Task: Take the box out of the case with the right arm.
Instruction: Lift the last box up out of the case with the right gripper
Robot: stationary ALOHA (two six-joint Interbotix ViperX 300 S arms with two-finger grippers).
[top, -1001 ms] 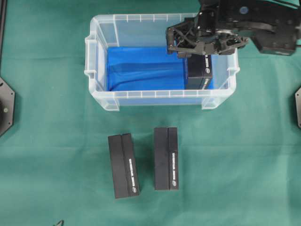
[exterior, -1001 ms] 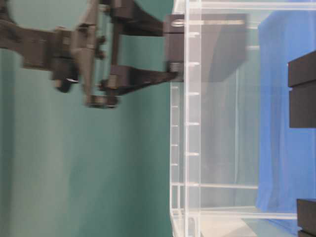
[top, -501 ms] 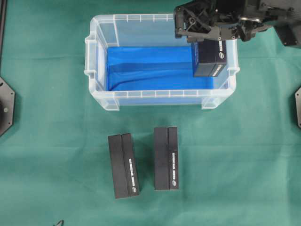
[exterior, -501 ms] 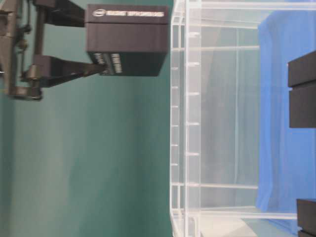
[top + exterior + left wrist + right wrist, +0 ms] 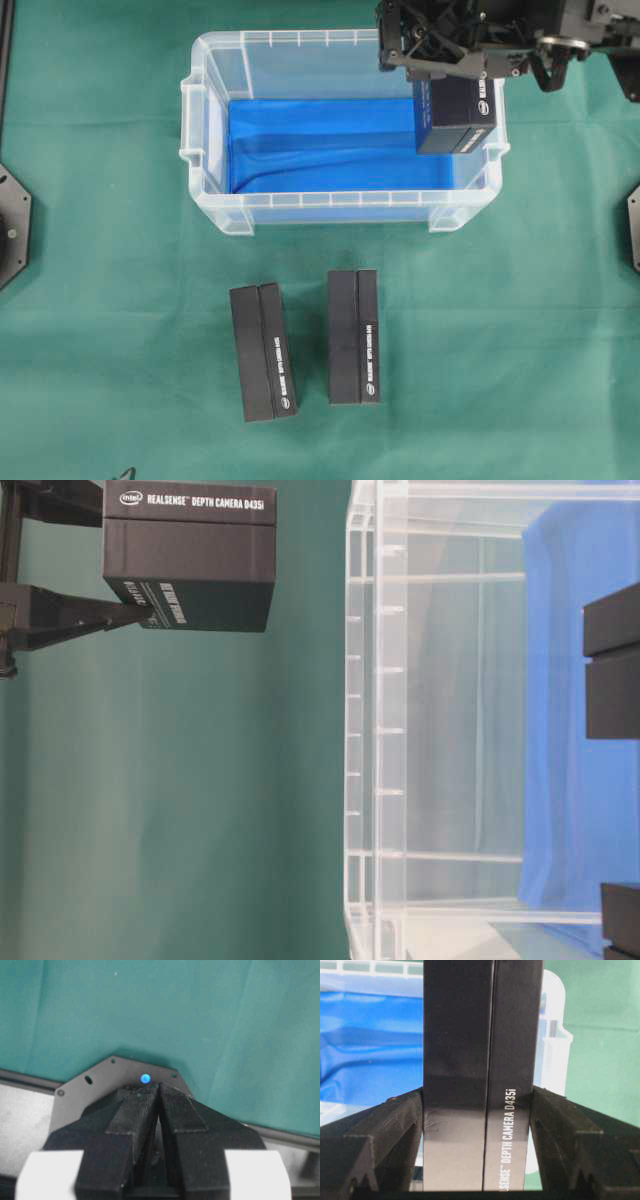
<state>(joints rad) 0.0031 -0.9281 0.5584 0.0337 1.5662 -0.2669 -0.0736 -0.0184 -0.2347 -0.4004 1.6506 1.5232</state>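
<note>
The right tool (image 5: 455,70) squeezes a black box (image 5: 456,115) between its two fingers (image 5: 385,1135). The box hangs in the air above the right end of the clear case (image 5: 215,190), outside it. Two more black boxes (image 5: 262,352) lie on the green bench (image 5: 520,350). The left tool (image 5: 159,1105) is closed and holds nothing.

A black box (image 5: 190,560) lettered "RealSense Depth Camera D435i" sits at upper left, clamped between two black fingers (image 5: 60,615) of the right gripper (image 5: 95,555); it is apart from the clear case (image 5: 375,730); blue lining (image 5: 560,730) shows through the wall; green cloth (image 5: 180,810) fills the rest.
</note>
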